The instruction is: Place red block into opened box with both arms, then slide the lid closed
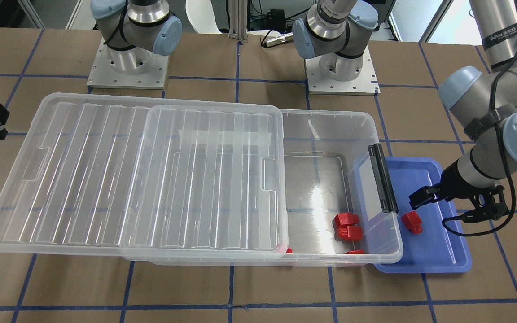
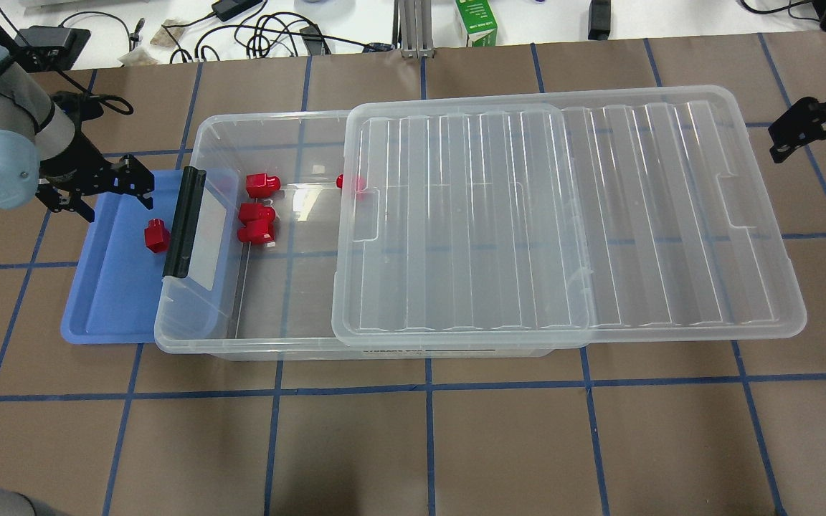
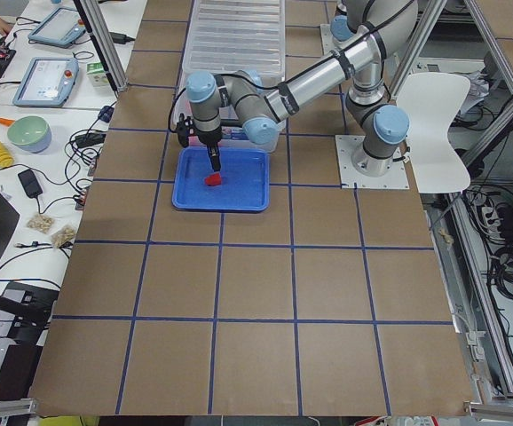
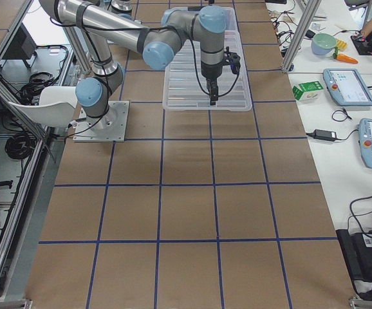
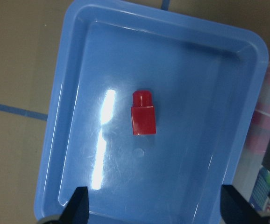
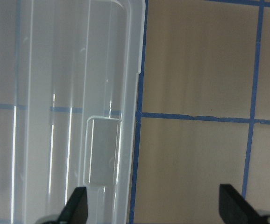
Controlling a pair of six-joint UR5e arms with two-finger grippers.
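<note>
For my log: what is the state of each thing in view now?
box: open at the latch end, mostly covered
lid: slid partway off, overhanging the far end
red block: loose, lying in the blue tray
other red blocks: lying inside the box
left gripper: jaws open, above the tray
right gripper: jaws open, by the lid's edge

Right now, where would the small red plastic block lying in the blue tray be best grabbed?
I'd pinch the small red plastic block across its squarish head's flat sides, from straight above: it lies flat and alone in the shallow blue plastic tray, under the open left tool.
</note>
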